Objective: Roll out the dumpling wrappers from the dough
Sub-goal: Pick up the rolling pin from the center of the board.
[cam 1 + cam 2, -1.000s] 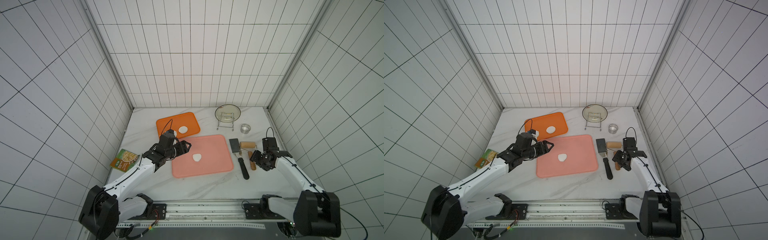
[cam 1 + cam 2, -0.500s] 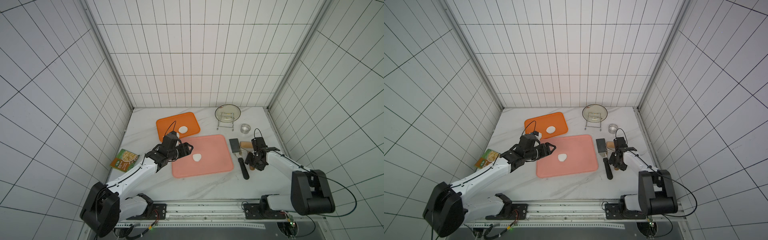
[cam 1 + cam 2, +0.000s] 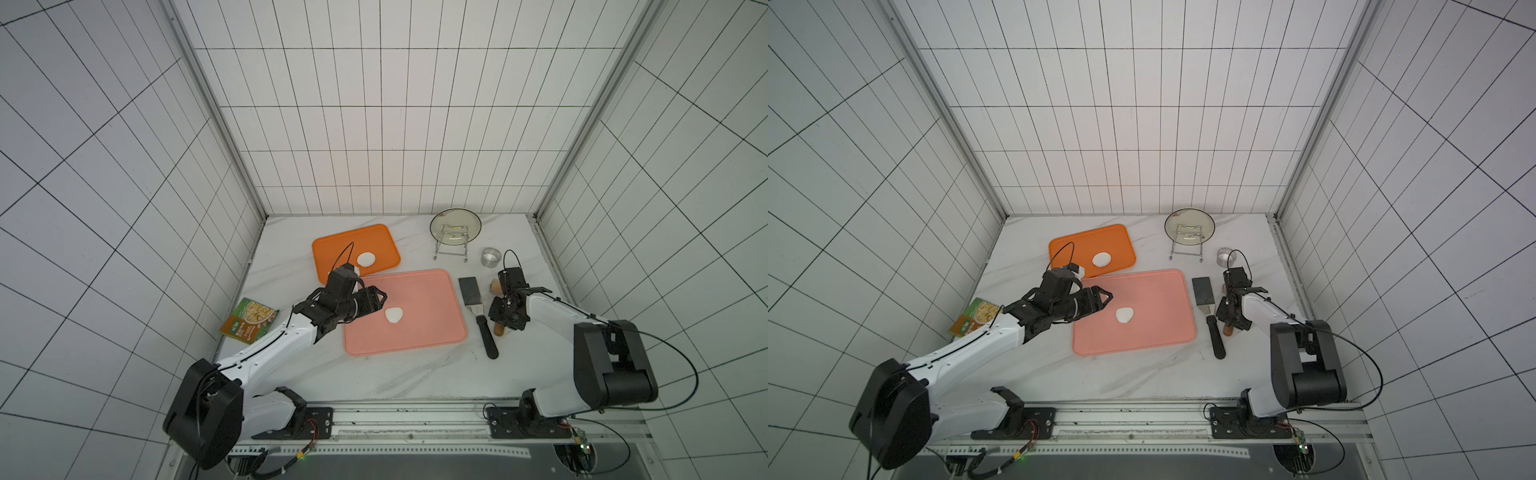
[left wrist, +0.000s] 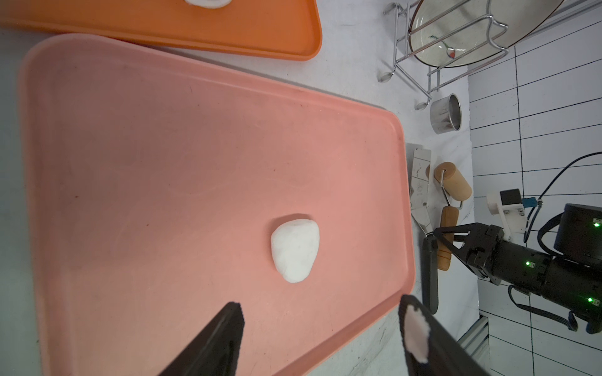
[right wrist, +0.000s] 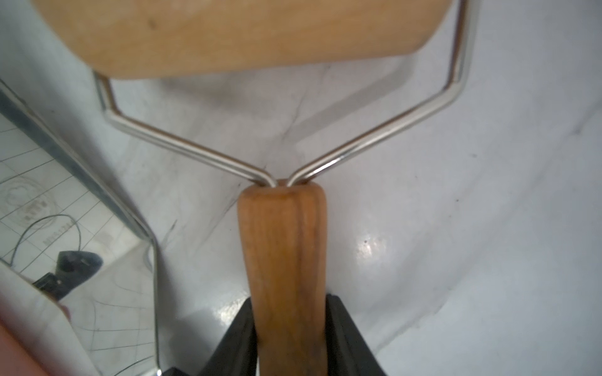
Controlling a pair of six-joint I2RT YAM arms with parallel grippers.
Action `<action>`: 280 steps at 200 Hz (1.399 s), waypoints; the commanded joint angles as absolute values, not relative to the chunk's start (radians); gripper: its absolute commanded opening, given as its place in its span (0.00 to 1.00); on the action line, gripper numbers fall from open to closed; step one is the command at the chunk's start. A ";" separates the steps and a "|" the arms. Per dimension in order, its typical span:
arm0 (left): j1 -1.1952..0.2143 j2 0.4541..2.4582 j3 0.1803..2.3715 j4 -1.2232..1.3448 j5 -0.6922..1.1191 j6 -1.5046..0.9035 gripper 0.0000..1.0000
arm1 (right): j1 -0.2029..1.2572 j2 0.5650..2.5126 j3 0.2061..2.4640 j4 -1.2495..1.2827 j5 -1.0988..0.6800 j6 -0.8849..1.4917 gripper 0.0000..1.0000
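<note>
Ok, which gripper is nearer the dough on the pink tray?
Left. The left gripper hangs open over the pink tray, right beside the dough; the right gripper is off the tray, past the spatula, clamped on the roller handle.

Top views: we see only drum end and handle tip of wooden dough roller with steel wire frame (image 3: 495, 286). Its middle is hidden under right gripper (image 3: 502, 316); jaw contact not resolvable there.

Right wrist view: roller drum blurred and cut by frame edge. Handle butt and black fingers (image 5: 342, 325) run out of frame. Mirror-bright steel spatula blade (image 5: 81, 309) cut off too.

Left wrist view: thin round white dumpling wrapper (image 4: 208, 2) cropped to sliver. Cream-white plate in wire rack (image 4: 472, 35) partly cropped.

Print on green food packet (image 3: 249, 321) too small; we cannot read it.
</note>
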State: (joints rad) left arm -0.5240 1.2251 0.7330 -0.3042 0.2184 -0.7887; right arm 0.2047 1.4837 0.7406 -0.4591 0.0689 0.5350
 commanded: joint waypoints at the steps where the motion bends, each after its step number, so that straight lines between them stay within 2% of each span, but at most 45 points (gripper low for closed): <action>1: -0.529 1.211 0.752 -0.298 0.217 -0.780 0.75 | 0.224 1.470 0.734 -0.473 0.064 0.535 0.31; 35: -0.529 1.203 0.754 -0.298 0.216 -0.784 0.75 | 0.240 1.360 0.723 -0.514 0.074 0.530 0.24; 78: -0.529 1.186 0.778 -0.317 0.215 -0.774 0.75 | 0.247 1.176 0.740 -0.580 0.083 0.499 0.21; 137: -0.529 1.169 0.854 -0.333 0.249 -0.764 0.73 | 0.350 0.976 0.764 -0.541 -0.136 0.394 0.20; 155: -0.529 1.172 0.883 -0.331 0.279 -0.764 0.73 | 0.407 0.951 0.771 -0.517 -0.183 0.364 0.16; 207: -0.572 1.196 0.950 -0.306 0.350 -0.772 0.72 | 0.587 0.932 0.790 -0.441 -0.204 0.295 0.17; 256: -0.676 1.284 0.980 -0.239 0.362 -0.802 0.72 | 0.727 0.957 0.817 -0.389 -0.110 0.272 0.16; 280: -0.702 1.325 1.003 -0.227 0.363 -0.809 0.69 | 0.762 0.961 0.827 -0.362 -0.085 0.270 0.15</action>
State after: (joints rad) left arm -0.6804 1.2896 0.9619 -0.2710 0.3508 -0.7967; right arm 0.7296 0.9619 0.7544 -0.4557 -0.1383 0.2935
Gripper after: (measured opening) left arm 0.699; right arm 0.308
